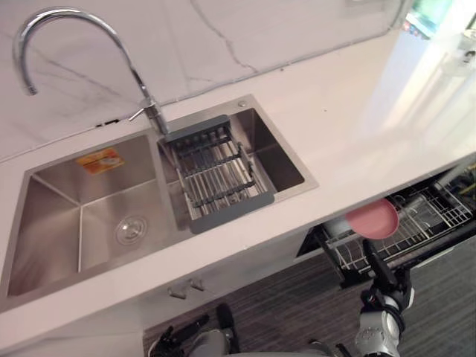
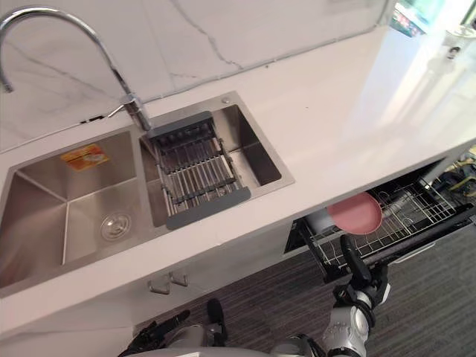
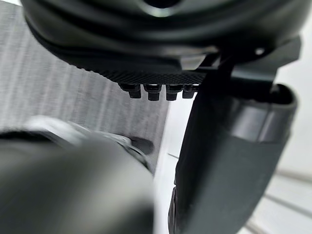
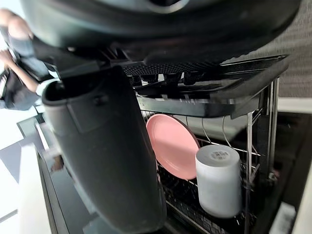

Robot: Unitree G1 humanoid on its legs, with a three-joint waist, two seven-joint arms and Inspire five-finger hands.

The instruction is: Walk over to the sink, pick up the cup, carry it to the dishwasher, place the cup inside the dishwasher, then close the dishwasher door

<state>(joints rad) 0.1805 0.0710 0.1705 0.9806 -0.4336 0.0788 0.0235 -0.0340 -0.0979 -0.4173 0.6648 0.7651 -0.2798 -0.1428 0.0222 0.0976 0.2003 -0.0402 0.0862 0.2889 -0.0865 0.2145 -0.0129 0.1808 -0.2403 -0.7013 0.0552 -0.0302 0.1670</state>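
Two items occupy the dishwasher rack point(image 1: 443, 213): pink plate point(image 4: 171, 145), seemingly inverted cup point(image 4: 219, 181).

"What is the sink point(image 1: 59, 223) made of?"
"Brushed steel with a satin finish. The faucet point(image 1: 74, 16) is mirror-polished chrome."
"And the surface point(image 1: 349, 126)?"
"Glossy white stone, without veins."
"Lower down?"
"A thin metal-wire dishwasher rack point(image 1: 435, 216), a smooth pink plate point(image 4: 170, 146) and a matt white cup point(image 4: 218, 183). The floor point(image 1: 282, 312) is ribbed grey carpet."
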